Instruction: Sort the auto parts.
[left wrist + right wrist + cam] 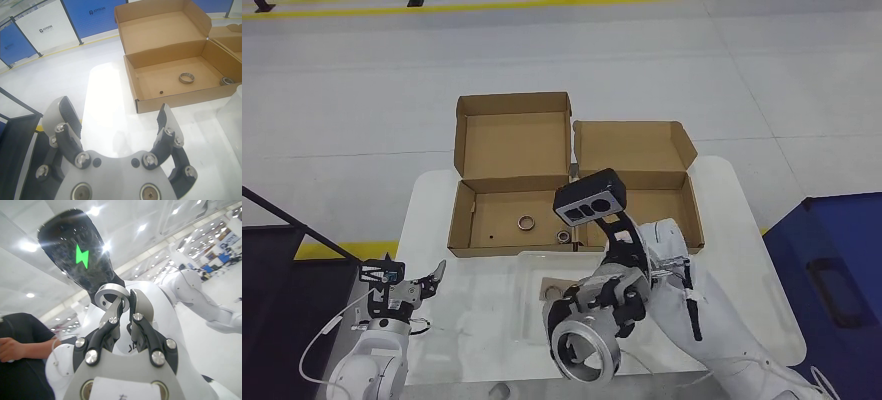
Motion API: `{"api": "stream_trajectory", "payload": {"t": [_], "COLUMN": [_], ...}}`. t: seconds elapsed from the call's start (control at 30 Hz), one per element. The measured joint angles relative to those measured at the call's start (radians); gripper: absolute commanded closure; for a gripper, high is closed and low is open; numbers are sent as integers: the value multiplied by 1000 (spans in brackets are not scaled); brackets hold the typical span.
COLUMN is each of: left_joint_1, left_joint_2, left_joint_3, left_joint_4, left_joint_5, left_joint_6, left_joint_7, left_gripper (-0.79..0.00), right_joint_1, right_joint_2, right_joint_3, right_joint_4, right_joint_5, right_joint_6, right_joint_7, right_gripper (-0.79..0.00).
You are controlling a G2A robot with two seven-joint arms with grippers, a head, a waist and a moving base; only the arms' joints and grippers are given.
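Observation:
My right gripper is raised off the table and shut on a silver metal ring, one finger inside the ring and one outside. From above, that ring hangs close under the camera, over the table's front middle. My left gripper is open with nothing between its fingers, low over the table's front left corner. The left cardboard box holds a metal ring, a bearing and a small dark piece.
Two open cardboard boxes stand side by side at the back of the white table, the left box and the right box, lids upright. A clear plastic bin sits in front of them, mid-table. A black frame borders the table's left side.

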Motion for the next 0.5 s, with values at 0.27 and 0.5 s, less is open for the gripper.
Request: {"api": "stream_trajectory", "payload": {"t": [0.27,0.5], "left_joint_1": [0,0], "left_joint_2": [0,0], "left_joint_3": [0,0], "left_joint_4": [0,0], "left_joint_5": [0,0], "left_joint_6": [0,0], "left_joint_7": [0,0], "left_gripper": [-785,-785], "right_joint_1": [9,-5], "right_joint_2": [19,36], "right_joint_3": [218,347], "right_joint_4": [-152,-270], "right_joint_5": [-312,-612], "right_joint_6": [-205,-239], "right_joint_7": [-45,-107], "right_gripper": [0,0]}}
